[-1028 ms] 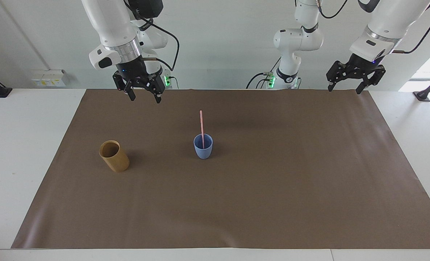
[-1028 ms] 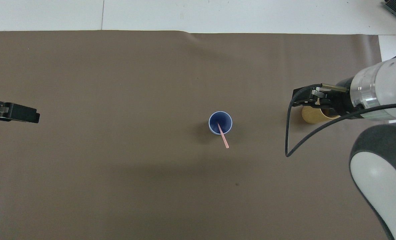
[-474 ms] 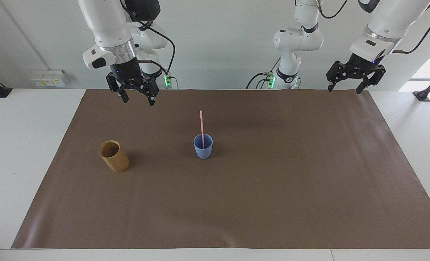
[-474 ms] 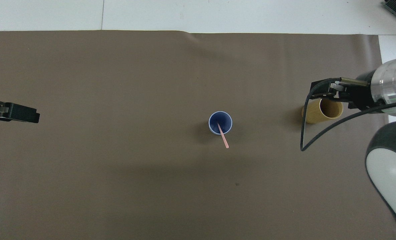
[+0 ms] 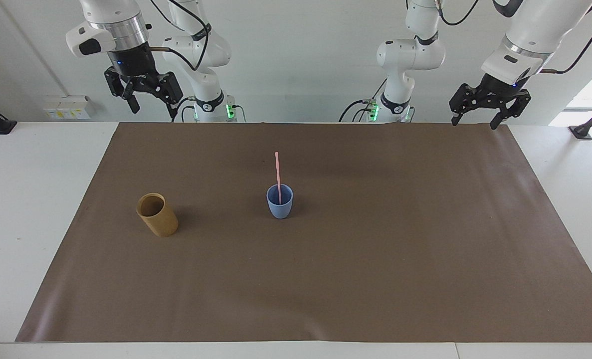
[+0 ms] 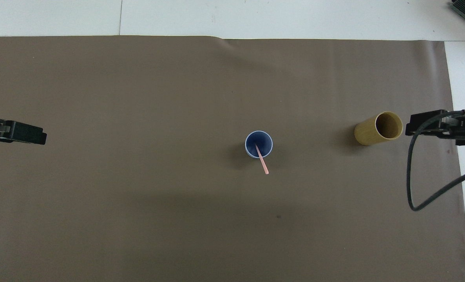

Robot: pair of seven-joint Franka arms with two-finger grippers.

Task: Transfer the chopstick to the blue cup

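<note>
The pale pink chopstick [image 5: 277, 172] stands in the light blue cup [image 5: 280, 204] at the middle of the brown mat, leaning against its rim; both show in the overhead view, chopstick [image 6: 262, 160] and cup [image 6: 259, 144]. My right gripper [image 5: 150, 103] is open and empty, raised high over the table's edge at the right arm's end. My left gripper [image 5: 477, 120] is open and empty, and waits raised at the left arm's end.
A tan-brown cylindrical cup [image 5: 157, 214] stands on the mat [image 5: 325, 279] beside the blue cup, toward the right arm's end; it shows in the overhead view too [image 6: 378, 128]. White table [image 5: 31, 199] surrounds the mat.
My right gripper has risen and drawn back toward its base and toward the right arm's end, away from over the tan cup. The left arm, cups and chopstick have not moved.
</note>
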